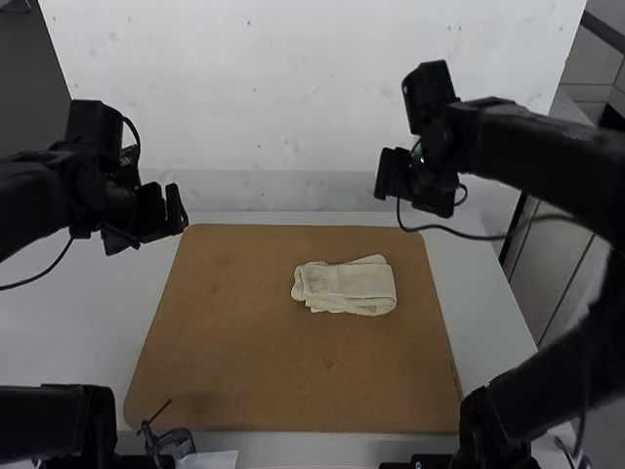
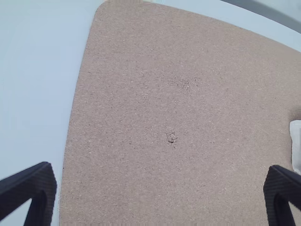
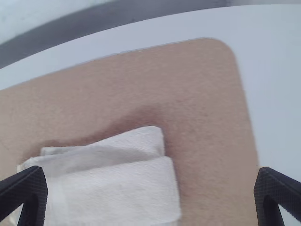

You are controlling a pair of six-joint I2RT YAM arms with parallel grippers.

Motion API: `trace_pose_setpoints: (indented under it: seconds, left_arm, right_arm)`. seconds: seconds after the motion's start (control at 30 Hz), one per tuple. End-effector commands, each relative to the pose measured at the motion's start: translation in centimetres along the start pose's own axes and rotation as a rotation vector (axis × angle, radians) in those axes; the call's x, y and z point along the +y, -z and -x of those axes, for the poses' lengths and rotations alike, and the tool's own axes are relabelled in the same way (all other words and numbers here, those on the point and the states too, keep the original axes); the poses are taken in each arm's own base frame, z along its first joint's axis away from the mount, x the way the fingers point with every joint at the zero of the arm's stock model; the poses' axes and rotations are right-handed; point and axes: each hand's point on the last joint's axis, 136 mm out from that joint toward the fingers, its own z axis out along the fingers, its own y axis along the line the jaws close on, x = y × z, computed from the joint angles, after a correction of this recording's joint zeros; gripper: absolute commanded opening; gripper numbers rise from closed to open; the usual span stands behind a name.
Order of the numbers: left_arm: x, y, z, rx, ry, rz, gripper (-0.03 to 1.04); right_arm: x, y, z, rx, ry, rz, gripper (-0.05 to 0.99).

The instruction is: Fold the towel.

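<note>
Looking down from the high view, I see the towel [image 1: 347, 288] on the brown board [image 1: 244, 352], a bit right of its middle and nearer the far edge than the near one. It's folded into a small oblong, its long side running across the board, with layers showing at the rim and a rather ragged near edge towards the left. The board lies on the white table [image 1: 59, 332]. Over on the left, the left gripper [image 1: 164, 212] hangs by the board's far left corner, well apart from the towel. The right gripper [image 1: 414, 188] is up beyond the towel, near the far right corner, and a thin black cable [image 1: 444, 231] loops below it.

From the left wrist view, the left gripper [image 2: 160, 193] is released, its black fingers [image 2: 35, 190] spread wide, with board between them. I can make out dark specks [image 2: 172, 138] on the board, and one pale end of the towel beyond one finger.

Going by the right wrist view, the right gripper [image 3: 151, 193] is released too, black fingers wide apart and clear of the cloth. Much of the towel lies flat on the board there, one broad layer folded over on top and an under layer poking out past it along the far side, its corner a little rounded.
</note>
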Motion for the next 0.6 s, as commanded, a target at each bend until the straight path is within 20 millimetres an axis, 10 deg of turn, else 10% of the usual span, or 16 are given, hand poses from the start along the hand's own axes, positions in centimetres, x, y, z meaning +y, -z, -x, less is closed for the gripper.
trace_pose_setpoints:
  seconds: [0.0, 0.2, 0.57]
  left_arm:
    - [0.2, 2.2, 0.6, -0.079, -0.035, 0.012, 0.99]
    - [-0.8, 5.3, 1.4, -0.190, -0.016, -0.029, 0.99]
    - [-1.0, 9.5, 1.5, -0.349, -0.004, -0.046, 0.99]
  right_arm:
    - [-3.8, 4.0, 0.6, -0.178, 0.010, -0.028, 0.96]
    - [-8.3, 9.2, -0.7, -0.400, -0.024, -0.064, 0.96]
    - [-14.2, 12.4, -3.0, -0.641, -0.049, -0.229, 0.96]
